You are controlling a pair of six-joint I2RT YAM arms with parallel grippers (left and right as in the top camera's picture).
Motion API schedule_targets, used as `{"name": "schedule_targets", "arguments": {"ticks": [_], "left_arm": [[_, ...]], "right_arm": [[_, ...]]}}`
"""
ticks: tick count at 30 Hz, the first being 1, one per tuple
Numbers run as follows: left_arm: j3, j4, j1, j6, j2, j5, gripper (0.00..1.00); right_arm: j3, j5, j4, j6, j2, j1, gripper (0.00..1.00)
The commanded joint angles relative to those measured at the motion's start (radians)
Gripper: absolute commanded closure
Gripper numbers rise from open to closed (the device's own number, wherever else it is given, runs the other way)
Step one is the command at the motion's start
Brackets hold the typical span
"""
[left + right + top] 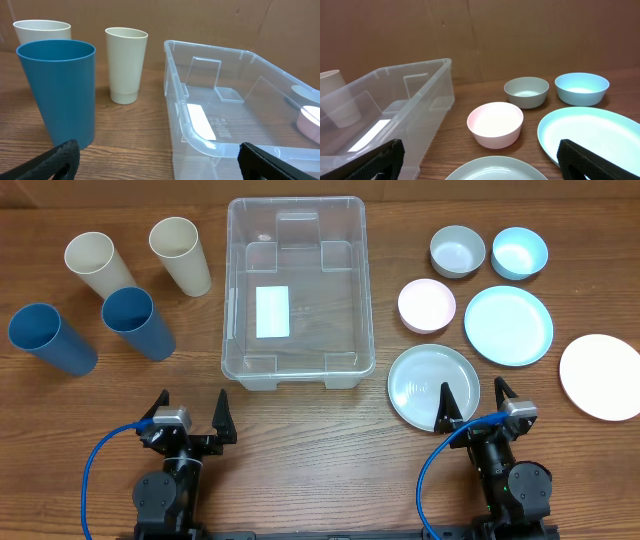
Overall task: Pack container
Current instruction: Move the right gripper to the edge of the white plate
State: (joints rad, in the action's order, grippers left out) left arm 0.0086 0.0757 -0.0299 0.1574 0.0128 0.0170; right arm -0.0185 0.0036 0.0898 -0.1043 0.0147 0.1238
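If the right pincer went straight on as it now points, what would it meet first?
Likely the pale green plate, lying just ahead of and beneath the right pincer. If it rides above the plate, which I cannot judge, the pink bowl beyond comes next.

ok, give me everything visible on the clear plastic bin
The large clear rectangular plastic bin sits upright and lidless mid-table, its long sides running front to back in the overhead view. It has rounded corners, a thick rim, moulded steps inside the walls and a white label on the bottom. Nothing shows inside. It touches only the wooden table; the nearest cream plastic cup and pale green round plate stand apart.
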Motion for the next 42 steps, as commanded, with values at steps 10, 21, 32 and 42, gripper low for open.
{"name": "schedule_targets", "arguments": {"ticks": [10, 21, 32, 42], "left_arm": [[-0.004, 0.002, 0.01, -0.008, -0.008, -0.006, 0.0], [-0.004, 0.002, 0.01, -0.008, -0.008, -0.006, 0.0], [-0.004, 0.002, 0.01, -0.008, -0.008, -0.006, 0.0], [-0.004, 0.002, 0.01, -0.008, -0.008, -0.006, 0.0]], "right_arm": [[0.01, -0.006, -0.007, 0.008, -0.012, -0.007, 0.0], [0.01, -0.006, -0.007, 0.008, -0.012, -0.007, 0.0], [0.01, -0.006, -0.007, 0.008, -0.012, -0.007, 0.0], [0.0, -0.007, 0.014, 0.007, -0.011, -0.006, 0.0]]}}
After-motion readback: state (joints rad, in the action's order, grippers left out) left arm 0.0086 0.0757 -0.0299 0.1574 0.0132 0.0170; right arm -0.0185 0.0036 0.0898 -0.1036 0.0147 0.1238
